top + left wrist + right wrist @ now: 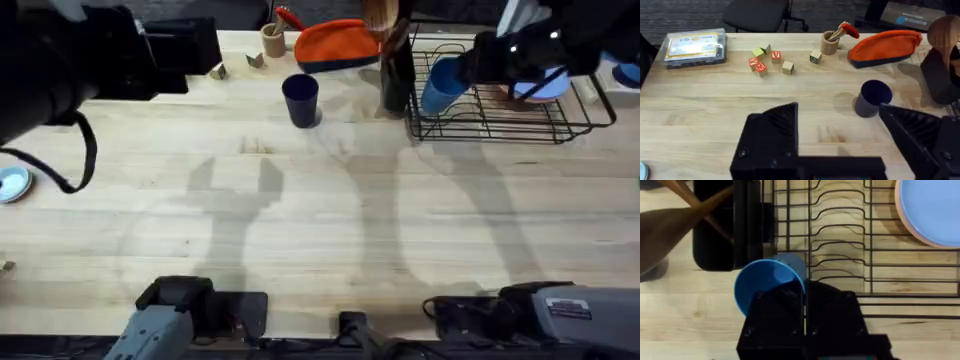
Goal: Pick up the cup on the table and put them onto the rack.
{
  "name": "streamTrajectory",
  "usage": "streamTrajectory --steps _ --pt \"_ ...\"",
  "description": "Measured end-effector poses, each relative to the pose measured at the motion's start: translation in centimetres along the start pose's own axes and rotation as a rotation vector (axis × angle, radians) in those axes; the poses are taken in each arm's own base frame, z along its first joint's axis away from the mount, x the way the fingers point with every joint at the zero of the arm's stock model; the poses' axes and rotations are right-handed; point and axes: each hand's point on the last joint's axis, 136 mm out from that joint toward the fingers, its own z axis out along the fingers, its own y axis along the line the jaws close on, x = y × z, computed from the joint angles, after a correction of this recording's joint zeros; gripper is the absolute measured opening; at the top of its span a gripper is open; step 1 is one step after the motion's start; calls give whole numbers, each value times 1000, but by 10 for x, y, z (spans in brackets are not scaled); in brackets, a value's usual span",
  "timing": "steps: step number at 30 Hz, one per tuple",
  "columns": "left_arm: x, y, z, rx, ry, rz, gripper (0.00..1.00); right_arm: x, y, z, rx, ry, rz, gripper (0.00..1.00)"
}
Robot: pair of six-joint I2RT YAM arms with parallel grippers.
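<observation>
A dark navy cup [300, 100] stands upright on the table [300, 220], toward the back centre. My left gripper [837, 112] is open above the table, and the navy cup [872, 97] lies just ahead of its right finger, untouched. My right gripper [805, 305] is shut on the rim of a light blue cup [765, 282], which is tilted at the left end of the black wire rack [840, 240]. Seen from overhead, the light blue cup [440, 85] hangs over the rack [500, 115] at its left side, under my right gripper [472, 62].
A blue plate [935, 210] with a pink rim sits in the rack. A black utensil holder [396, 75] with wooden spoons stands just left of the rack. An orange pouch [335, 45], a small wooden pot [830, 44], letter blocks [767, 60] and a plastic box [695, 46] line the back.
</observation>
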Motion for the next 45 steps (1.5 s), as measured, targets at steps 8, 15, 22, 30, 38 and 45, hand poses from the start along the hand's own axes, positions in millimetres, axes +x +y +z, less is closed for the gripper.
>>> streamTrajectory --steps 8,15,22,30,38,45 --pt "0 0 0 0 0 0 999 11 0 21 9 61 36 31" --pt "0 0 0 0 0 0 999 20 0 35 17 104 61 31" --pt "0 0 0 2 0 0 999 23 0 37 20 116 77 133" --pt "0 0 0 3 0 0 999 24 0 36 20 121 77 291" --pt "0 0 0 3 0 0 999 24 0 36 21 121 77 335" --pt "0 0 0 3 0 0 999 24 0 36 20 120 78 347"
